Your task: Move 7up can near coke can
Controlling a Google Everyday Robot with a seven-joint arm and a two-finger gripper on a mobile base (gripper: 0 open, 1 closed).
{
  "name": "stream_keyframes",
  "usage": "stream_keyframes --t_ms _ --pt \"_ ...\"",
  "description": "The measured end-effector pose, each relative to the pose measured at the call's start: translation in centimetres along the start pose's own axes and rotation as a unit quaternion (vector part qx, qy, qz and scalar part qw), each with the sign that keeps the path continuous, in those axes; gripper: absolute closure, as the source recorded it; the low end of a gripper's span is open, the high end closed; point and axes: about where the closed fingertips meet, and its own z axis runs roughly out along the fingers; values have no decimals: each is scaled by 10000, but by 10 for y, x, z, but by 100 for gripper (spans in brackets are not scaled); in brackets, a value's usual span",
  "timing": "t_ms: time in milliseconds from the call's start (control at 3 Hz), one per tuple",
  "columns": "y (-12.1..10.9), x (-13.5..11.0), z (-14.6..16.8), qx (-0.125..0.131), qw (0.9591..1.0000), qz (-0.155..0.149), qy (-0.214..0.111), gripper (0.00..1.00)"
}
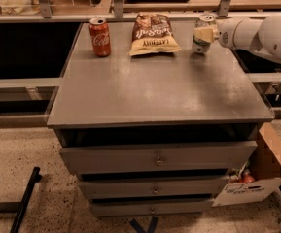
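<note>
One cam, high in front, mid-range, looks down on grey metal drawer table (159, 96); pale pincer (207, 33) at its far-right corner.

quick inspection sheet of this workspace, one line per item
surface: flat grey cabinet top, three drawers beneath it
job's things: silver-white 7up can with green markings upright at the back right; red coke can with white script upright at the back left; the two stand apart
clutter: brown and yellow snack bag lying flat between the cans
grippers: gripper at the 7up can's side, on a white arm reaching in from the right
cables: nothing seen
surroundings: speckled floor; open cardboard box beside the cabinet, lower right; black bar on the floor, lower left
</note>
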Motion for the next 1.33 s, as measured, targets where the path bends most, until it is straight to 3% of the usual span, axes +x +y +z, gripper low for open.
stream_keyframes --t_ms 333,667,1000,1333 --pt "12 -19 -14 -278 9993 -149 -221 100" --pt "48 -47 -23 -836 9945 -467 -435 100" --pt "100 -71 -19 -1691 9814 -736 -537 100" --pt "149 -79 -8 -2491 9621 -1014 -442 100"
